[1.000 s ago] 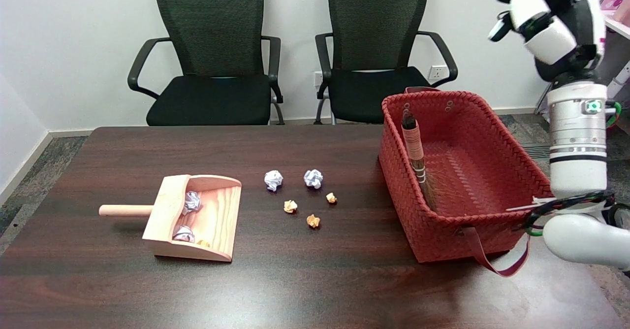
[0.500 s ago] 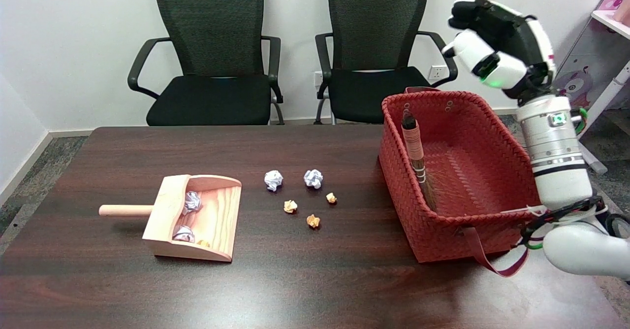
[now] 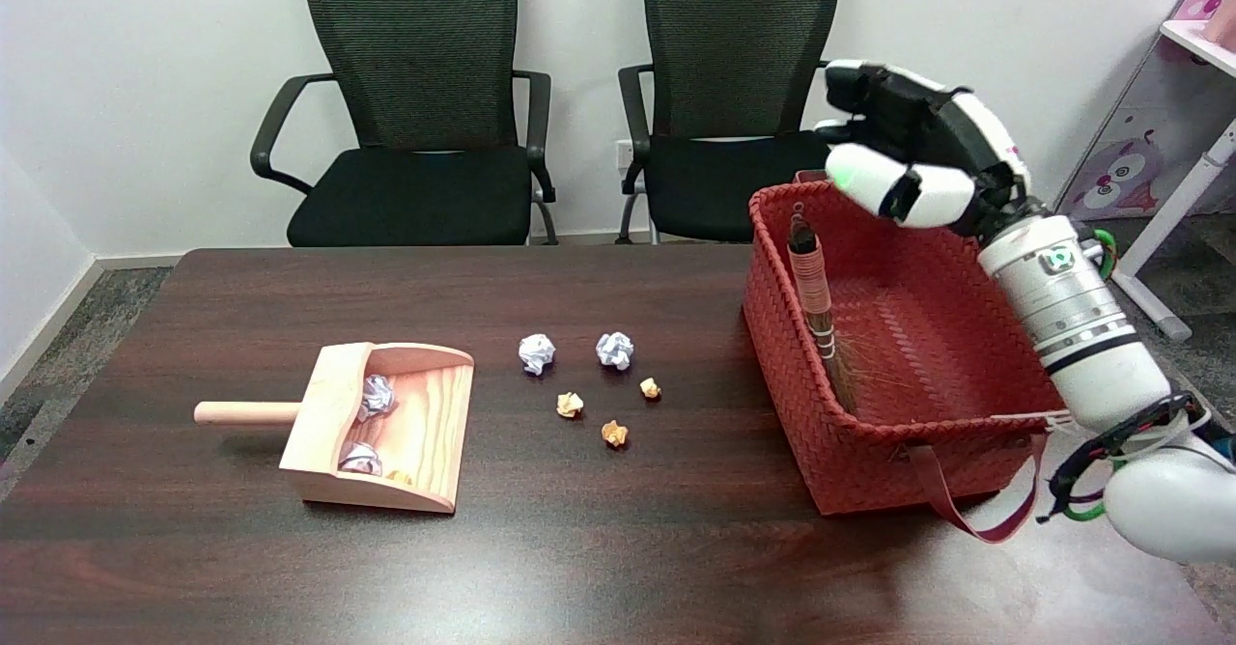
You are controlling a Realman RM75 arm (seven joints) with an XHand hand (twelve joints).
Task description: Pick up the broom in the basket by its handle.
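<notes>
A small broom [image 3: 818,302] leans against the left inner wall of the red woven basket [image 3: 787,375], its pink-wrapped handle pointing up and away, its brown bristles down on the basket floor. My right hand [image 3: 908,157] hovers over the far end of the basket, above and to the right of the handle's top. It holds nothing; the fingers are loosely bent and apart, clear of the broom.
A wooden dustpan [image 3: 386,425] with crumpled paper lies on the left of the dark table [image 3: 579,548]. Several paper balls [image 3: 589,375] are scattered mid-table. Two black office chairs [image 3: 415,114] stand behind. The basket's strap [image 3: 966,510] hangs over its near side.
My right hand has swung left and down, from high at the upper right to a place just over the basket's far end, near the broom handle.
</notes>
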